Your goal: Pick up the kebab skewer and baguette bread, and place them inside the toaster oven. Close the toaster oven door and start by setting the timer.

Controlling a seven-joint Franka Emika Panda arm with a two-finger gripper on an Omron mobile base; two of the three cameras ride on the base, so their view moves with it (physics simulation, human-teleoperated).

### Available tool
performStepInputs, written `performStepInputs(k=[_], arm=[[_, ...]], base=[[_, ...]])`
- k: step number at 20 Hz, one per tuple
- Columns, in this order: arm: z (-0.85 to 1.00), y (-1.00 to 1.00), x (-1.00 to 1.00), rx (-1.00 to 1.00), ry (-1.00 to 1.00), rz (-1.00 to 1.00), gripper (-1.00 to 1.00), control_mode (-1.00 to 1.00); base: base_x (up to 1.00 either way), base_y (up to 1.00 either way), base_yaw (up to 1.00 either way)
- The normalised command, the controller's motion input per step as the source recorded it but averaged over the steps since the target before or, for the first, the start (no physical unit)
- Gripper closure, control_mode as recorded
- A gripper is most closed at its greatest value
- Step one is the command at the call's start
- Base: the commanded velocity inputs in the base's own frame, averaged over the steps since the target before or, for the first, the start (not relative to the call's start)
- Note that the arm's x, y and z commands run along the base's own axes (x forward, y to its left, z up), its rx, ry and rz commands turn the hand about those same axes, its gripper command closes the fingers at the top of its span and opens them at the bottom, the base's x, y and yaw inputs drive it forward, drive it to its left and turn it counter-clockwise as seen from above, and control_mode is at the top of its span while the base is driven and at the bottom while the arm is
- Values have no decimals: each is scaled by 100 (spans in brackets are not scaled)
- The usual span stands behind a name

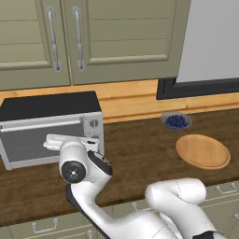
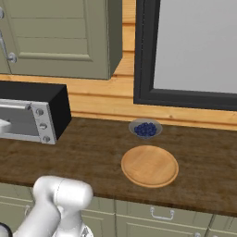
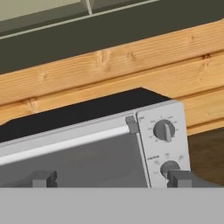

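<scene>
One toaster oven (image 3: 87, 140) faces your gripper (image 3: 111, 178), door (image 3: 70, 159) shut, two knobs (image 3: 164, 130) showing ahead. Your jaws stand wide, holding nothing. One wooden plate (image 1: 203, 151) and one blueberry bowl (image 1: 176, 121) sit well off to its right.

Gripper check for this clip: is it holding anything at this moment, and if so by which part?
Nothing is held. The gripper is open, its fingertips apart in front of the closed toaster oven door, near the knobs, not closed on anything.

toaster oven (image 1: 49, 126) left on counter (image 1: 140, 149) | plate (image 1: 202, 151) right
</scene>
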Motion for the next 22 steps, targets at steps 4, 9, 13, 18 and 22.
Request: performStepInputs(k=[4, 9, 13, 18, 22], arm=[[0, -44, 0, 0, 0, 0, -100, -100], [0, -33, 0, 0, 0, 0, -100, -100], [0, 0, -1, 0, 0, 0, -100, -100], [0, -34, 2, 0, 0, 1, -100, -100], [0, -43, 5, -1, 0, 1, -100, -100]], base=[[0, 0, 0], [0, 0, 0], [0, 0, 0], [0, 0, 0], [0, 0, 0]])
